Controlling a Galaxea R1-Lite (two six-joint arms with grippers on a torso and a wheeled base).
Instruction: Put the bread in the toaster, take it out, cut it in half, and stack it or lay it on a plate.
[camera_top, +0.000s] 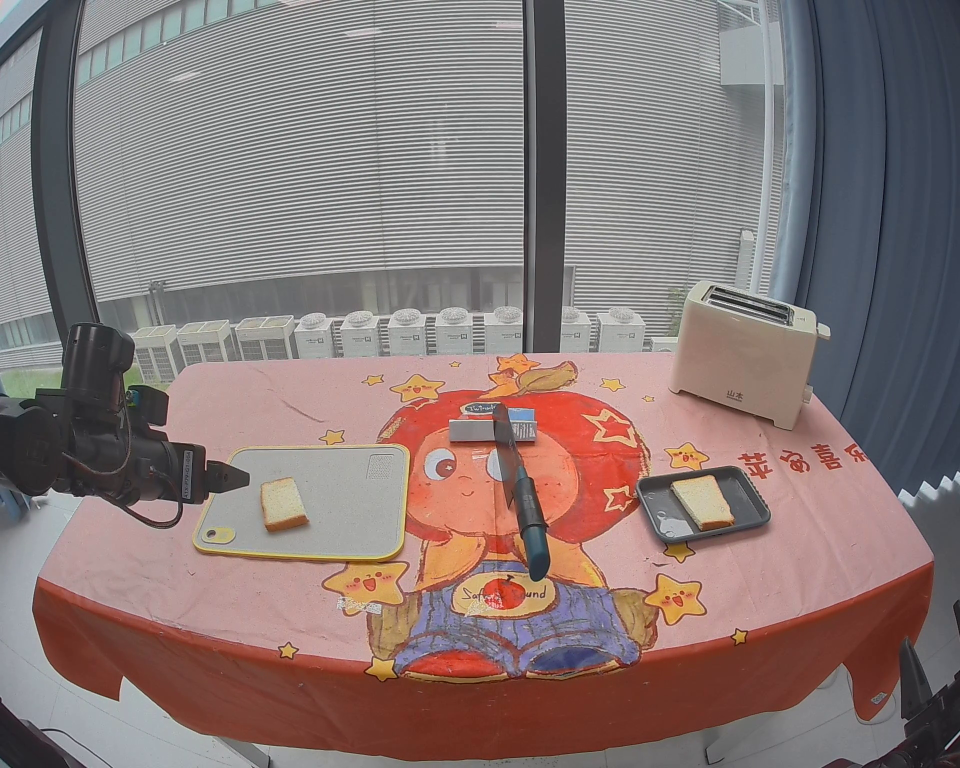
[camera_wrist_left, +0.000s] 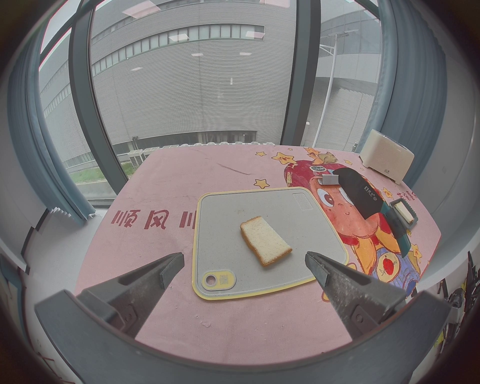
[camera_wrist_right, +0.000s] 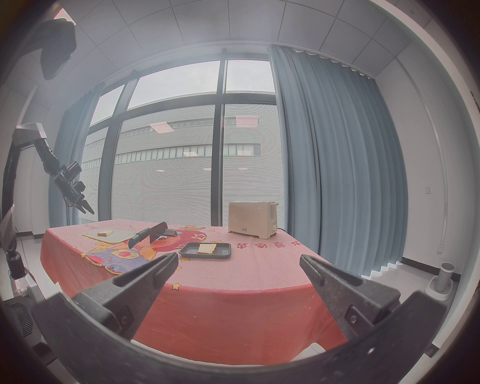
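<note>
Two halves of bread, it looks like — one half (camera_top: 702, 501) lies on the plate (camera_top: 748, 497) near the toaster (camera_top: 745, 350), the other half (camera_top: 284, 503) on the board (camera_top: 340, 480). Between board and plate the knife (camera_top: 520, 485) rests with its blade propped on a block (camera_top: 470, 430). Toasting and cutting seem done; only carrying the other half over is left. The left gripper (camera_top: 238, 477) hovers at the board's edge, fingers spread and empty — the right gripper (camera_wrist_right: 239, 272) hangs well off the table, likewise spread.

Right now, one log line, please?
left gripper open by cutting board | right gripper open off-table | bread slice on board | second slice in tray | knife mid-table
</note>
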